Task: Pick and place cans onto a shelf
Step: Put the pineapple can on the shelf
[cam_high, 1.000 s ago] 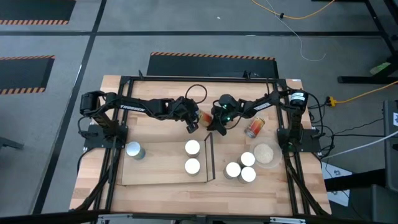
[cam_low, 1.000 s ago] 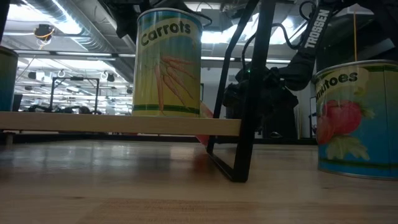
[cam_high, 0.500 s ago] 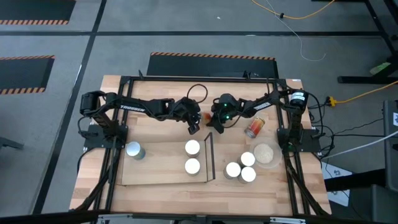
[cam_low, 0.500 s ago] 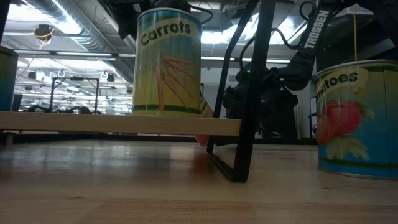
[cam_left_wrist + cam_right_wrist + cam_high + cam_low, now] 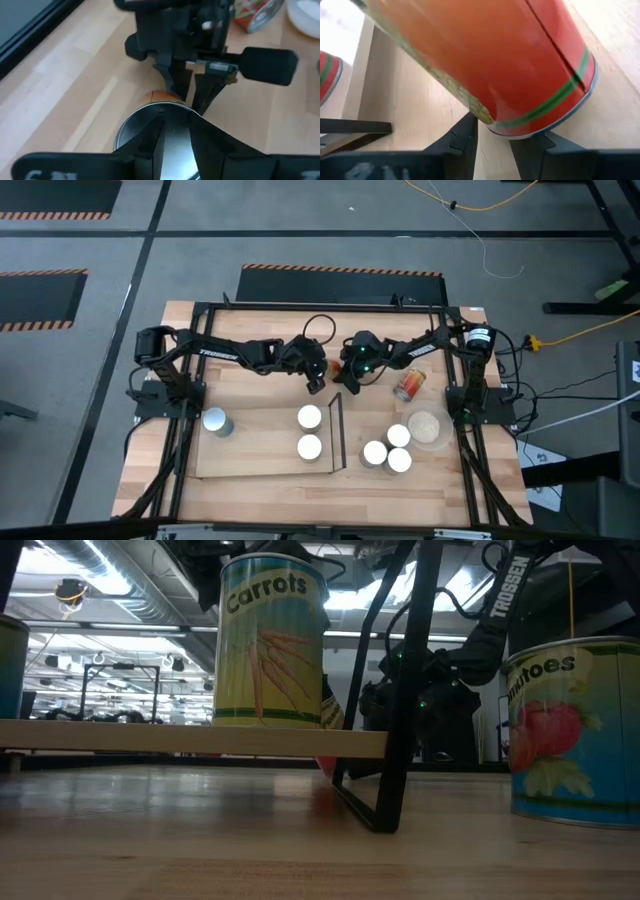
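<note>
- The right tool (image 5: 345, 380) sits over the far middle of the bench (image 5: 250, 500), just beyond the black frame end of the shelf (image 5: 255, 445). Its fingers (image 5: 465, 137) stand narrowly apart and meet the lower rim of a red can (image 5: 485, 55). The can lies tilted, not upright. Since the low view shows it clear of the bench, this tool is judged to be carrying it.
- The left tool (image 5: 316, 376) faces the right one from the other side, close to the same can. In its wrist view the can's silvery end (image 5: 160, 127) points straight at it. Whether this tool has closed on the can cannot be told.
- Judgement: the two tools meet end to end over one can, which suggests a hand-over. The left arm has the better reach to the shelf board.
- Three cans stand upright on the shelf: one at the left end (image 5: 217, 421) and two near the frame (image 5: 309, 417) (image 5: 309, 447).
- Three more cans stand upright in a cluster (image 5: 375, 452) on the bench, to the right of the frame and beside a beige dish (image 5: 428, 427).
- One can (image 5: 410, 385) lies on its side near the right arm.
- Judgement: the task is under half done. The tilted hold risks a slip while the can changes tools.
</note>
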Robot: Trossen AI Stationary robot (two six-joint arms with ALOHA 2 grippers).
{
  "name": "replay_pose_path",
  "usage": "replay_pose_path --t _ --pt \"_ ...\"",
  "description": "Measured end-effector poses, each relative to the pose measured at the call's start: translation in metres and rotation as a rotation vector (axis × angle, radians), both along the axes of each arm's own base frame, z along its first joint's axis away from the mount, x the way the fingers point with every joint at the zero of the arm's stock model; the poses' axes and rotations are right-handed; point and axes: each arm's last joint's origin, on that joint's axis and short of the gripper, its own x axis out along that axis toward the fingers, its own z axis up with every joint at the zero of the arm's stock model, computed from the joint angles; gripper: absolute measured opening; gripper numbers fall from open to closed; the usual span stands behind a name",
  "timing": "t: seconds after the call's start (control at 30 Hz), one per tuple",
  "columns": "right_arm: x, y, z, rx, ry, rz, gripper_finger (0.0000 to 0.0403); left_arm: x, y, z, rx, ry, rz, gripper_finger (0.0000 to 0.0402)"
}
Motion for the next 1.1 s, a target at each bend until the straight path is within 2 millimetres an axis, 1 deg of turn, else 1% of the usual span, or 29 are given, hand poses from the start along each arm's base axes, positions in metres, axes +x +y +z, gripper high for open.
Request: replay_pose_path --t 0.23,0.4,0.63,0.77,0.9,1.1 --pt "0.0 0.001 0.0 0.035 0.018 0.006 0.0108 0.005 0.001 0.005 0.025 -0.074 0.005 0.0085" --pt "0.001 0.001 0.002 0.097 0.043 0.042 0.0108 0.006 0.001 0.005 0.024 -0.08 0.004 0.0085" --pt "0.011 -0.001 0.013 0.19 0.227 0.109 0.0108 0.005 0.001 0.004 0.022 -0.069 0.002 0.0085" --pt "0.015 -0.002 0.023 0.184 0.309 0.162 0.0108 0.005 0.001 0.003 0.022 -0.063 0.003 0.0085" --pt "0.021 -0.004 0.034 0.161 0.325 0.19 0.0108 0.004 0.001 0.001 0.02 -0.056 0.001 0.0085" --pt "0.022 -0.005 0.037 0.145 0.334 0.201 0.0108 0.005 0.001 0.002 0.02 -0.061 0.002 0.0085"
